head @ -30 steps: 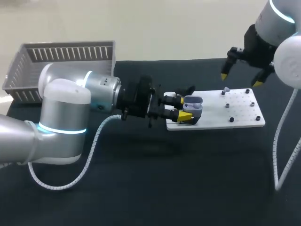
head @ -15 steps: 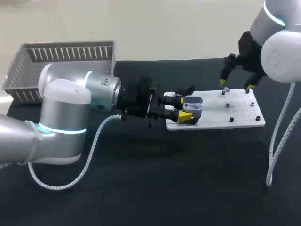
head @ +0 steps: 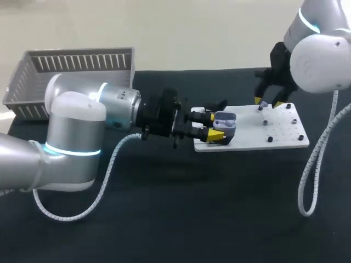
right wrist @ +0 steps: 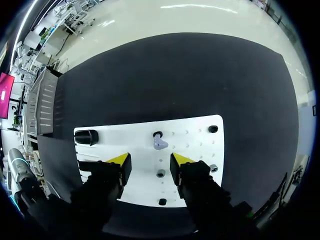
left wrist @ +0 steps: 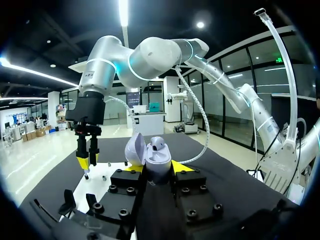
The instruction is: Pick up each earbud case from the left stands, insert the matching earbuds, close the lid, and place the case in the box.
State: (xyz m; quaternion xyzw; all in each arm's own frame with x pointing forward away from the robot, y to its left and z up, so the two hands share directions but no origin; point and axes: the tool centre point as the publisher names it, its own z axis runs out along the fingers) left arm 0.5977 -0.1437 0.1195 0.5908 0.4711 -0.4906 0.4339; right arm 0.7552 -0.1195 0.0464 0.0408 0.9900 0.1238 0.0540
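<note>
Here the earbud case (left wrist: 150, 157), lid open, sits clamped between the left gripper's (left wrist: 156, 167) fingers at the left end of the white board (head: 279, 131) on the bench (head: 164, 219). The right gripper (right wrist: 150, 160) hangs half open just above a loose earbud (right wrist: 160, 144) on that board.

I log 1 table (head: 164, 219), covered edge to edge in matte black. Under and ahead of the right gripper (right wrist: 150, 160) the black surface runs to its far edge, with pale glossy floor (head: 164, 27) past it. Beneath the left gripper (left wrist: 156, 167) the same black covering continues, evenly lit.
</note>
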